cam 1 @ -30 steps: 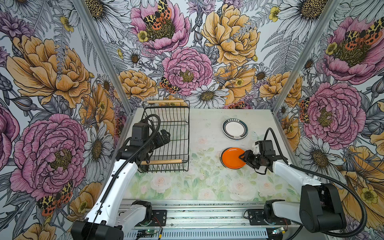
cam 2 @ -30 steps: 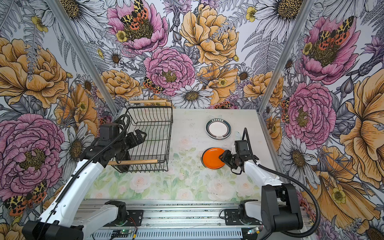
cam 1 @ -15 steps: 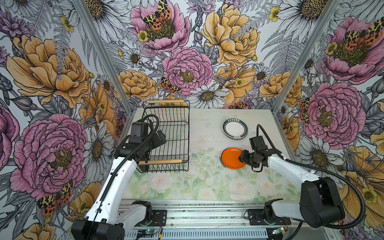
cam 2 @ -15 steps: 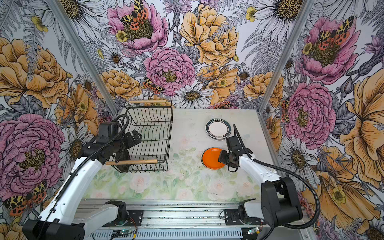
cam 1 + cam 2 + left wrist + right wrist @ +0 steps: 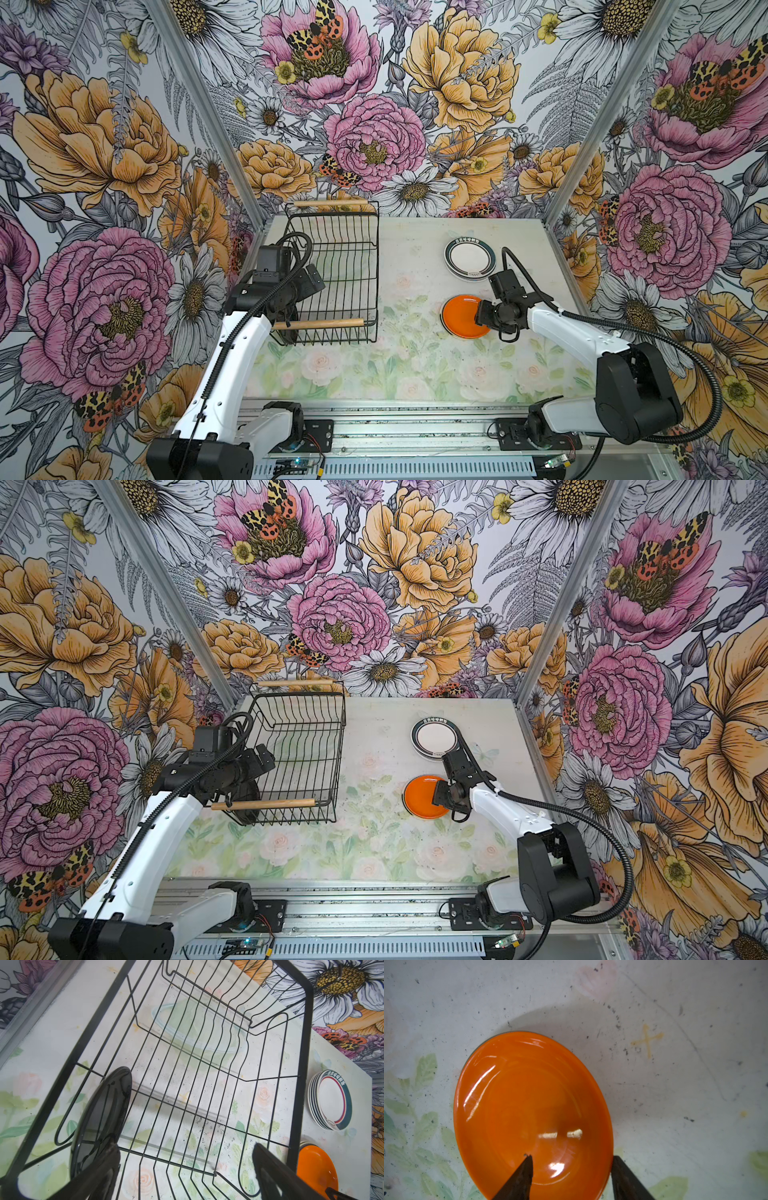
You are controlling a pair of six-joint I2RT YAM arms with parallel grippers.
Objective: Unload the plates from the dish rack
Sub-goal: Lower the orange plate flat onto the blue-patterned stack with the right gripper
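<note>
Your left gripper (image 5: 186,1146): jaws wide, over dish rack (image 5: 303,1053); black plate (image 5: 99,1118) upright inside. Your right gripper (image 5: 572,1159): jaws parted, straddling orange plate (image 5: 529,1095) rim.

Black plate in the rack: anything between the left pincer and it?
Nothing visible. The black plate stands on edge inside the dish rack. The open left pincer hangs above the rack, with one finger close by the plate's rim.
</note>
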